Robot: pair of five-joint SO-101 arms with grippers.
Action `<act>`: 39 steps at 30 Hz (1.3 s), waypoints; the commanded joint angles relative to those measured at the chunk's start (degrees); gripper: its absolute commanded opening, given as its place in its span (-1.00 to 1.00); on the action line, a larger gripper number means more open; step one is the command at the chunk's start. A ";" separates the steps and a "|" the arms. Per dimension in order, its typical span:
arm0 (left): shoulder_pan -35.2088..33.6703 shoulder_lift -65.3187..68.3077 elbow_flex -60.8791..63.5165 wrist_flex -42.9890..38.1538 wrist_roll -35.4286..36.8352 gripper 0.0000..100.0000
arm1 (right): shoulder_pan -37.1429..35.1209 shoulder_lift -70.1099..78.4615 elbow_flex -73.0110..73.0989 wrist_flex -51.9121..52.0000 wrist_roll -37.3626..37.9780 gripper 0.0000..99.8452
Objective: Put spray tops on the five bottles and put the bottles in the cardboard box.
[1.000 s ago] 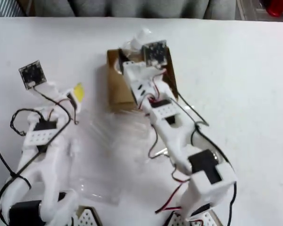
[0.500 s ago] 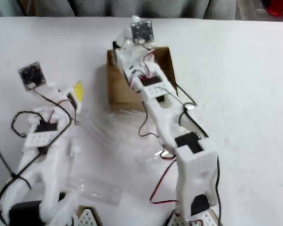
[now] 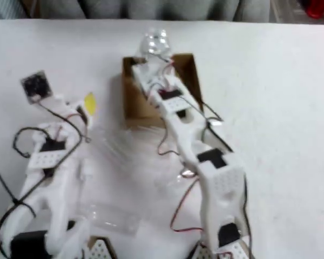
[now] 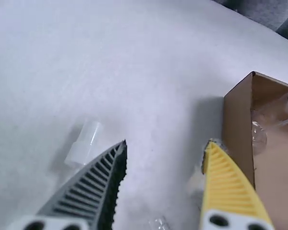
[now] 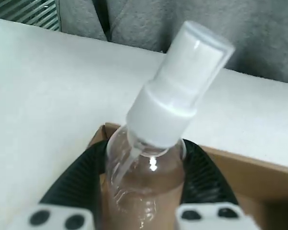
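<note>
Now that the right end effector (image 5: 143,165), clamped on a capped bottle (image 3: 155,42), reaches farther across the cardboard box (image 3: 134,108) at upper centre, release looks near, while the left end effector (image 4: 167,142) gapes apart.

The right arm stretches further out along the cardboard box (image 3: 132,102). Earlier its wrist sat over the box's far half; now it has pushed on to the far rim and a little past it. The right end effector (image 5: 144,163) carries the bottle (image 3: 155,42) along, so the spray top (image 5: 180,91) now pokes out beyond the far wall, over the counter (image 3: 270,81). The elbow, which bulged out sideways, has drawn in, and the arm lies straighter.
</note>
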 commanded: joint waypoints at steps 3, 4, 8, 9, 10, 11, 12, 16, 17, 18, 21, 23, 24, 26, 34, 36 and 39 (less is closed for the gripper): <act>-0.40 -2.33 -0.62 -1.76 -0.62 -0.50 | -0.57 0.13 -2.90 -2.07 1.05 -0.97; -0.40 -2.33 -0.62 -1.76 -0.62 -0.50 | -0.66 0.13 -2.90 -1.98 1.32 -0.97; -0.40 -2.33 -0.62 -1.76 -0.62 -0.50 | -0.66 0.13 -2.90 -1.98 1.49 -0.97; -0.40 -2.33 -0.62 -1.76 -0.62 -0.50 | -0.66 0.13 -2.90 -1.98 1.49 -0.97; -0.40 -2.33 -0.62 -1.76 -0.62 -0.50 | -0.66 0.13 -2.90 -1.98 1.49 -0.96; -0.40 -2.33 -0.62 -1.76 -0.62 -0.50 | -0.66 0.13 -2.90 -1.89 1.49 -0.96; -0.40 -2.33 -0.62 -1.76 -0.62 -0.50 | -0.66 0.13 -2.90 -1.89 1.58 -0.96; -0.40 -2.33 -0.62 -1.76 -0.62 -0.50 | -0.84 0.13 -2.73 -1.98 4.66 -0.96; -0.40 -2.33 -0.62 -1.76 -0.62 -0.50 | -0.84 0.13 -2.73 -1.98 4.66 -0.96; -0.40 -2.33 -0.62 -1.76 -0.62 -0.50 | -0.84 0.13 -2.64 -2.07 4.66 -0.96; -0.40 -2.33 -0.62 -1.76 -0.62 -0.50 | -0.84 0.13 -2.64 -2.33 4.66 -0.96; -0.40 -2.33 -0.62 -1.76 -0.62 -0.50 | -0.84 0.13 -2.64 -2.33 4.66 -0.96; -0.40 -2.33 -0.62 -1.76 -0.62 -0.50 | -0.84 0.13 -2.64 -2.33 4.66 -0.96; -0.40 -2.33 -0.62 -1.76 -0.62 -0.50 | -0.84 0.13 -2.64 -2.33 5.10 -0.96; -0.57 -2.33 -0.53 -1.85 -0.62 -0.50 | -0.84 0.22 -0.70 -2.33 5.19 -0.75; -0.66 -2.33 -0.53 -1.85 -0.62 -0.50 | -0.84 0.22 -0.62 -2.42 5.19 -0.74; -0.66 -2.33 -0.53 -1.85 -0.62 -0.50 | -0.84 0.22 -0.62 -2.42 5.19 -0.73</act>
